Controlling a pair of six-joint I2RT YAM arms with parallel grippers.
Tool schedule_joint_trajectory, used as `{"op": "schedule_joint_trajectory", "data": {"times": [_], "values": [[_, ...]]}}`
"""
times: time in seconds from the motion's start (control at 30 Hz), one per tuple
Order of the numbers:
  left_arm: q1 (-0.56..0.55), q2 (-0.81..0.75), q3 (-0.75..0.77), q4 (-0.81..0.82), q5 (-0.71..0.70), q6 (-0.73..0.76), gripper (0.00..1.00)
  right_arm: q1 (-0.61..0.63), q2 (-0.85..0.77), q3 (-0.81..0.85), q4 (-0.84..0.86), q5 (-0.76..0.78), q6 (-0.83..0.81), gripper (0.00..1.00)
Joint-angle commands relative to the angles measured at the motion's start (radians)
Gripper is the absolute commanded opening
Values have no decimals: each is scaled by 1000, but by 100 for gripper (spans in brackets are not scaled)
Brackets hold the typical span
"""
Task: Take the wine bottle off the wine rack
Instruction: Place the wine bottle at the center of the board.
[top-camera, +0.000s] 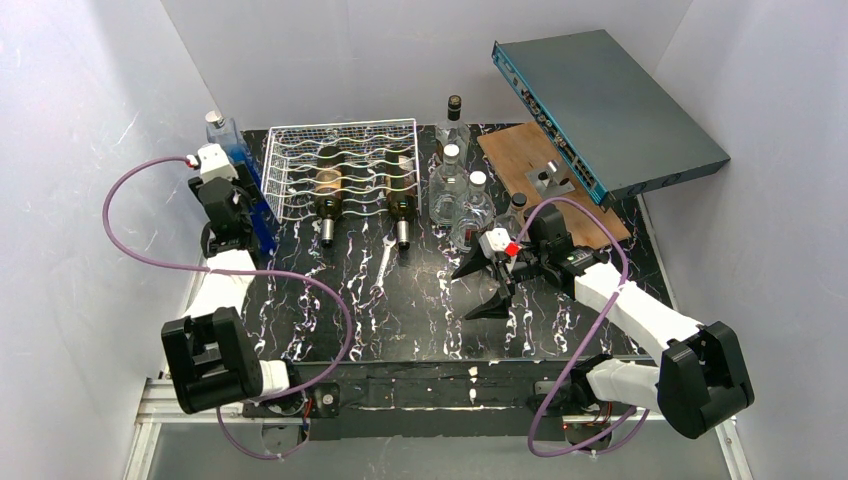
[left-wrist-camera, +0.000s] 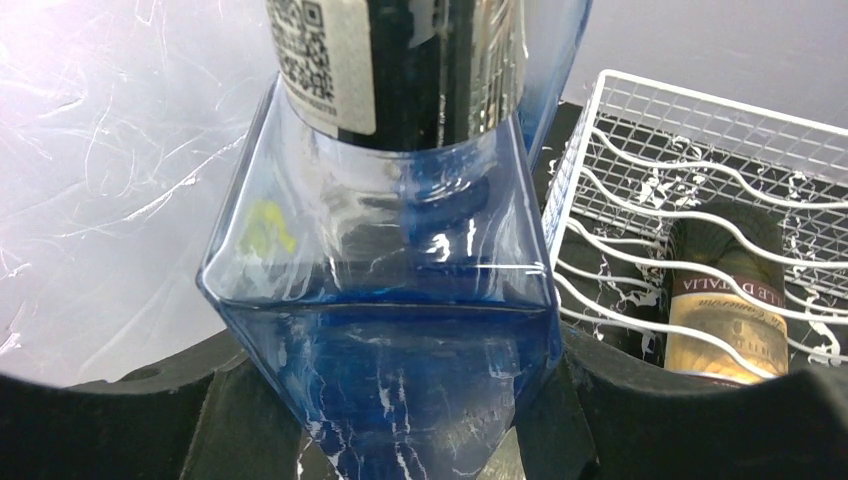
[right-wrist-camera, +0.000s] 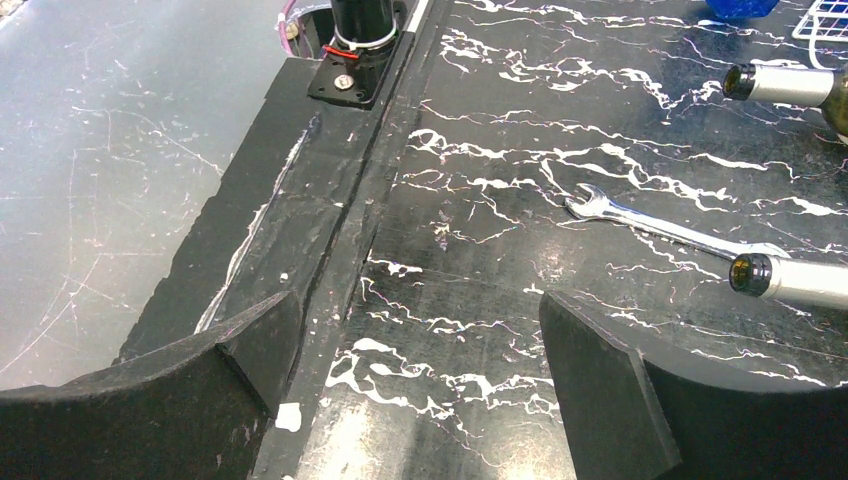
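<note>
The silver-white wire wine rack (top-camera: 300, 160) lies at the back left of the black marbled table. Two dark wine bottles (top-camera: 328, 190) (top-camera: 402, 192) lie in it, necks poking out the front. My left gripper (top-camera: 248, 215) is shut on a blue square glass bottle (top-camera: 240, 165) with a silver cap, held just left of the rack. The left wrist view shows the blue bottle (left-wrist-camera: 400, 300) wedged between my left gripper (left-wrist-camera: 400, 430) jaws, with the rack (left-wrist-camera: 700, 150) and a labelled wine bottle (left-wrist-camera: 725, 310) to the right. My right gripper (top-camera: 482, 285) (right-wrist-camera: 420, 370) hangs open over bare table.
Several clear glass bottles (top-camera: 455, 190) stand right of the rack. To the right of them lie a brown wooden board (top-camera: 540, 175) and a tilted teal-grey box (top-camera: 610, 110). A wrench (top-camera: 385, 262) (right-wrist-camera: 650, 225) lies between the two bottle necks (right-wrist-camera: 790, 85) (right-wrist-camera: 790, 278).
</note>
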Motion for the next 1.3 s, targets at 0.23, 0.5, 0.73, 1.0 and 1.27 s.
{"op": "schedule_joint_trajectory", "data": {"times": [0.23, 0.5, 0.73, 1.0, 1.27], "values": [[42, 24, 103, 234, 88, -43, 0, -6, -7, 22, -15, -28, -25, 99], [48, 53, 94, 238, 138, 54, 2, -6, 1, 23, -20, -26, -32, 99], [63, 32, 44, 239, 88, 59, 37, -5, 5, 22, -20, -23, -39, 98], [64, 6, 16, 237, 75, 43, 49, -5, 0, 18, -17, -22, -39, 98], [67, -7, -2, 237, 62, 29, 63, -5, -5, 16, -17, -20, -40, 98]]}}
